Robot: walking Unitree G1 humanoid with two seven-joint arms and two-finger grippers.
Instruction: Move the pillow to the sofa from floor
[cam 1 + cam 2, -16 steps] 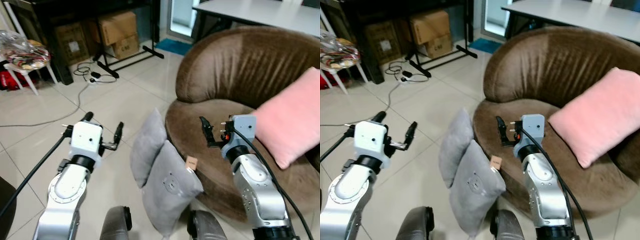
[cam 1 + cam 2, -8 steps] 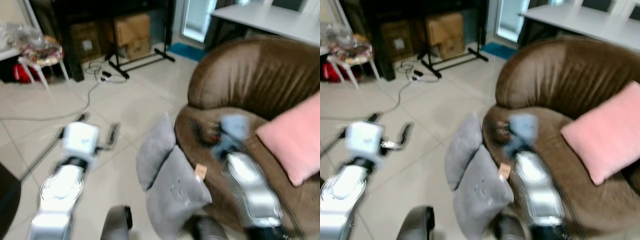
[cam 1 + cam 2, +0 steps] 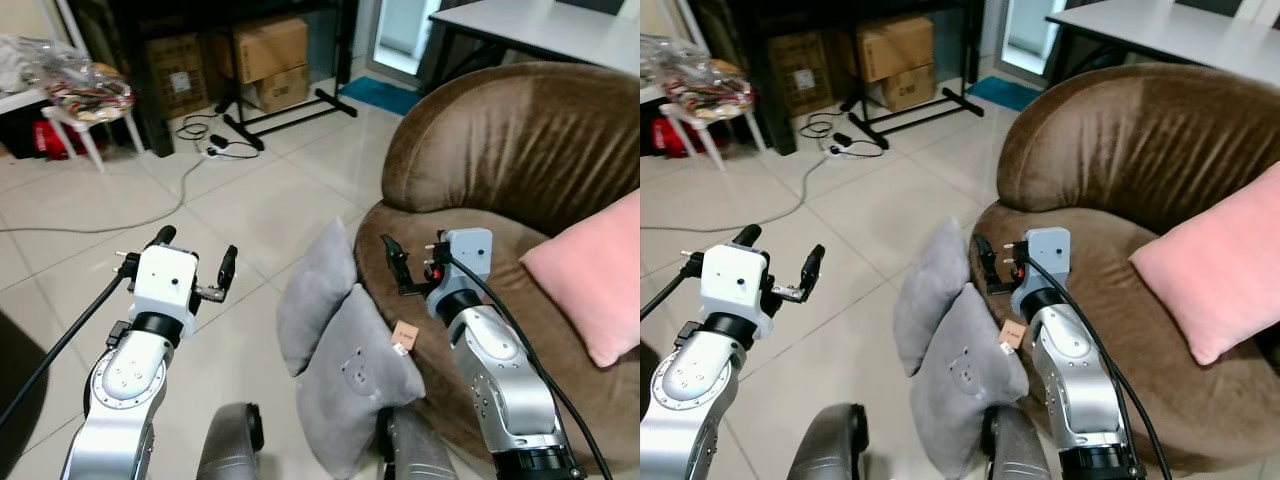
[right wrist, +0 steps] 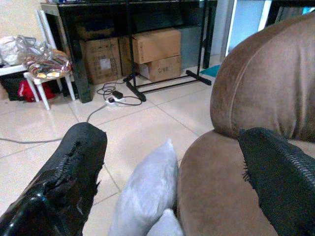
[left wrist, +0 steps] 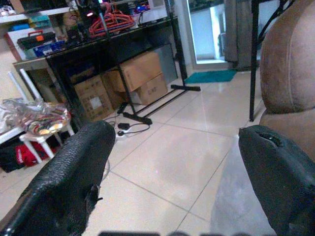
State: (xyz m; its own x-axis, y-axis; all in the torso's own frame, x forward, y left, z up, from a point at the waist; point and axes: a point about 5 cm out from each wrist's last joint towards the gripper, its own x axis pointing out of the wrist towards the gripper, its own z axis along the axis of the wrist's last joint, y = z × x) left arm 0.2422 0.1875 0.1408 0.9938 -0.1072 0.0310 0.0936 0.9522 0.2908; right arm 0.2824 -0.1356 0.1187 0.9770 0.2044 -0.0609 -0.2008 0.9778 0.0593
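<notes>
Since a second ago the camera and both grippers have shifted; both grippers stay raised, fingers spread wide and holding nothing. Between the left gripper (image 3: 195,265) and right gripper (image 3: 408,262), two soft grey square pillows (image 3: 345,350) lean against the brown velvet round sofa (image 3: 500,150) on the floor.

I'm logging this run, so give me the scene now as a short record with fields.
setting: tiled floor, brown sofa
grey pillows: two, front grey pillow and rear grey pillow, on the floor, leaning at the sofa's front edge
pink pillow: on the sofa seat
left gripper: jaws open, above the floor, left of the pillows
right gripper: jaws open, above the sofa's front edge
held: nothing
</notes>
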